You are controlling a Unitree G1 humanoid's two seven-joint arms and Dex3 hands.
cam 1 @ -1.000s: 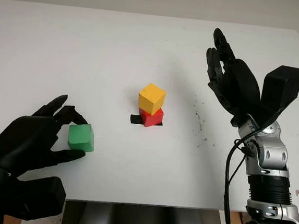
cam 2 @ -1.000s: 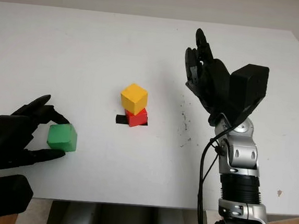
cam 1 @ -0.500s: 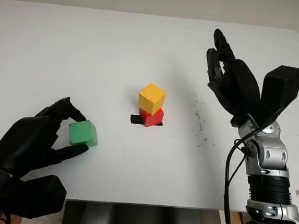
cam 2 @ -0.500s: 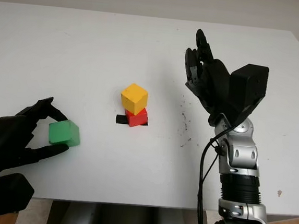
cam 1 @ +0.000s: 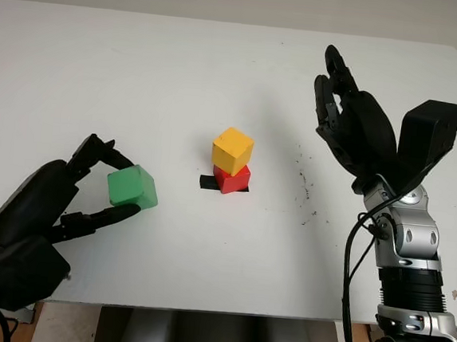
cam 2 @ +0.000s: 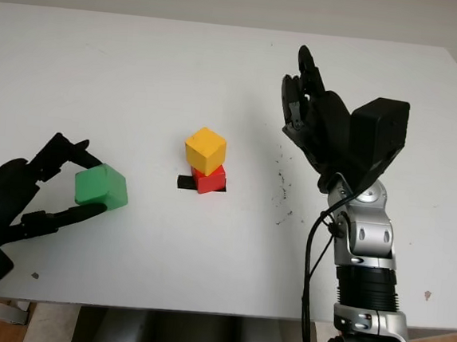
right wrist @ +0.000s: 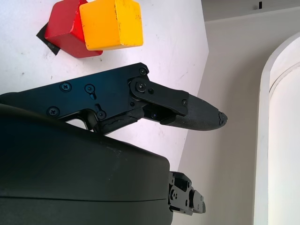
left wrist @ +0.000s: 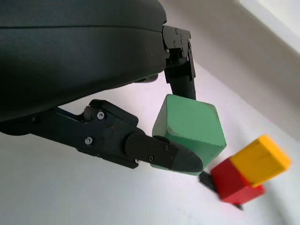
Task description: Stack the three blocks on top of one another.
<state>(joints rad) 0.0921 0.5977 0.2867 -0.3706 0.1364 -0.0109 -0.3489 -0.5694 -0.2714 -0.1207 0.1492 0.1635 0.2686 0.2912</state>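
A yellow block [cam 1: 232,150] sits on a red block [cam 1: 232,178] near the middle of the white table [cam 1: 180,79], over a black mark [cam 1: 208,183]. To their left my left hand [cam 1: 107,184] is shut on the green block [cam 1: 132,187], which it holds tilted and lifted off the table. In the left wrist view the fingers [left wrist: 164,157] pinch the green block [left wrist: 190,129] from two sides, with the red and yellow stack [left wrist: 246,171] beyond it. My right hand [cam 1: 345,121] is open, raised above the table to the right of the stack.
Small dark specks [cam 1: 303,185] mark the table between the stack and my right arm [cam 1: 405,258]. The table's front edge [cam 1: 224,311] runs under both arms.
My left hand has lifted the green block off the table and carried it a little up and to the right. The right hand and the stack have not moved.
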